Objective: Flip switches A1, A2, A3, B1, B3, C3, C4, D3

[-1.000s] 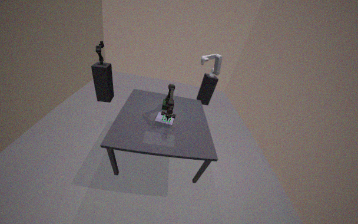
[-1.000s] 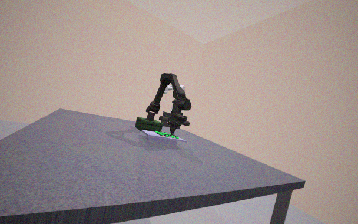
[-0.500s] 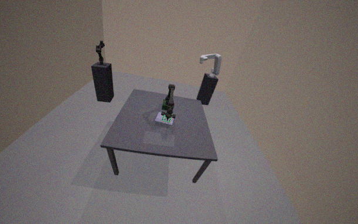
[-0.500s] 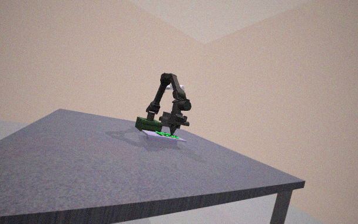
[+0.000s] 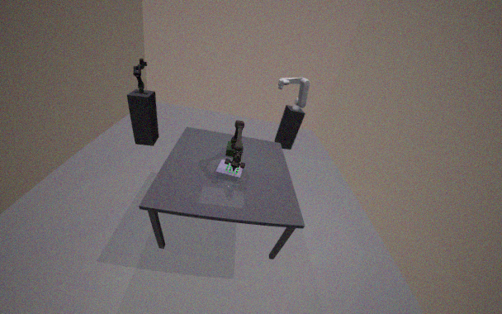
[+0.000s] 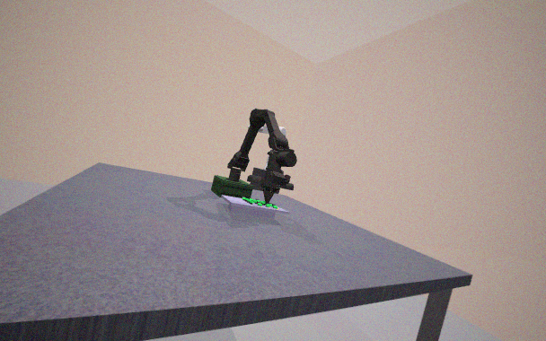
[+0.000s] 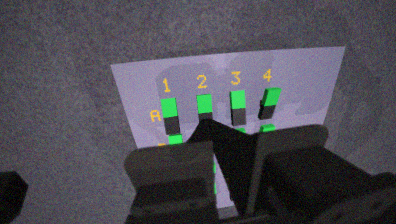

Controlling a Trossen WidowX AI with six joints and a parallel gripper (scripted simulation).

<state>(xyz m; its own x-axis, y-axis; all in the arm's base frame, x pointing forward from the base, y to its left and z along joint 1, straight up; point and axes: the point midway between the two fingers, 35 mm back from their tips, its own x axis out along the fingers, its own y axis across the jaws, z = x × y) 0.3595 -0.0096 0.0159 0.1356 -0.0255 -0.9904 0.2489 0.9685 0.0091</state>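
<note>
The lilac switch panel (image 5: 221,168) (image 6: 240,204) (image 7: 131,85) carries green and black switches. In the wrist view, A1 (image 7: 170,115), A2 (image 7: 204,104) and A3 (image 7: 238,107) look alike; A4 (image 7: 270,103) looks tilted differently, its green end standing out. Green parts of B1 (image 7: 175,139), B3 (image 7: 240,131) and B4 (image 7: 267,129) show. Most of rows B to D is hidden behind the fingers. My gripper (image 5: 234,169) (image 6: 267,203) (image 7: 205,123) is shut and empty, its tips low over the panel, just below A2's visible part; contact cannot be told.
The panel lies on the grey table (image 5: 179,190) (image 6: 105,251), in front of the green block (image 6: 231,186) at my arm's base. Two other arms, one dark (image 5: 139,74) and one white (image 5: 304,92), stand on black pedestals beyond the table.
</note>
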